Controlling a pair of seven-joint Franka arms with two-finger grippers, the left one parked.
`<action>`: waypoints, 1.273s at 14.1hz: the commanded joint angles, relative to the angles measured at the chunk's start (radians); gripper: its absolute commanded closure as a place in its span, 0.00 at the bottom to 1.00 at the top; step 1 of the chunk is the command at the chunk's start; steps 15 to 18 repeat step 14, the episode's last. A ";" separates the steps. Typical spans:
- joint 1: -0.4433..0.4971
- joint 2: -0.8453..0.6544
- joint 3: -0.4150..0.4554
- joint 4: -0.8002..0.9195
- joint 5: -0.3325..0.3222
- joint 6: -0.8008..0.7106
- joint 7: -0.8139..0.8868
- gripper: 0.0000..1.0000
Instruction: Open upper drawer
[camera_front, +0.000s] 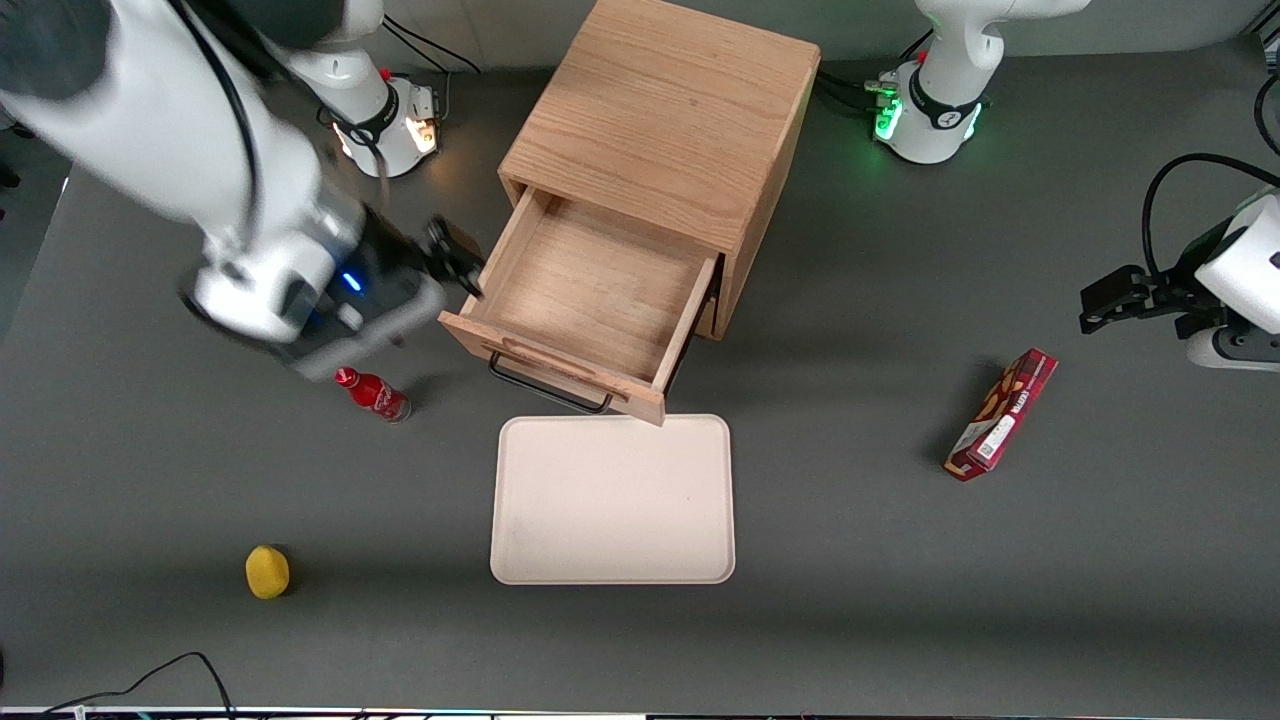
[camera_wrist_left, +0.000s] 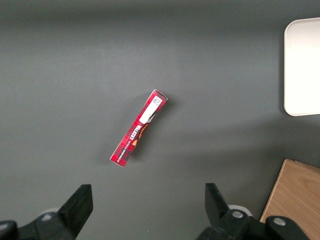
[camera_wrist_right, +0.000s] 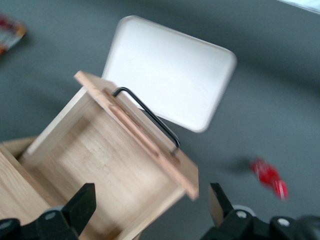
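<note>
At the middle of the desk (camera_front: 900, 600), toward the edge where the arm bases stand, the light oak cabinet (camera_front: 665, 110) has its upper drawer (camera_front: 590, 300) pulled well out, the bare wooden interior open to view and its black bar handle (camera_front: 550, 388) hanging over the near corner of the cream tray (camera_front: 612, 500). By that showing the task looks essentially done; at most a little more travel, or simply a retreat of the arm, seems left. The tool (camera_front: 455, 262) sits off the drawer, just beside its side wall near the front corner, toward the working arm's end of the desk. Its fingers (camera_wrist_right: 82, 202) stand apart and hold nothing, with the drawer seen between them in the right wrist view. The wrist tilts down toward the cabinet, above the red bottle (camera_front: 372, 393).
</note>
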 joint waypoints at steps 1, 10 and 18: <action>-0.036 -0.096 -0.163 -0.068 -0.023 -0.084 0.170 0.00; -0.045 -0.647 -0.472 -0.930 0.059 0.291 0.063 0.00; -0.042 -0.597 -0.475 -0.837 0.106 0.273 0.026 0.00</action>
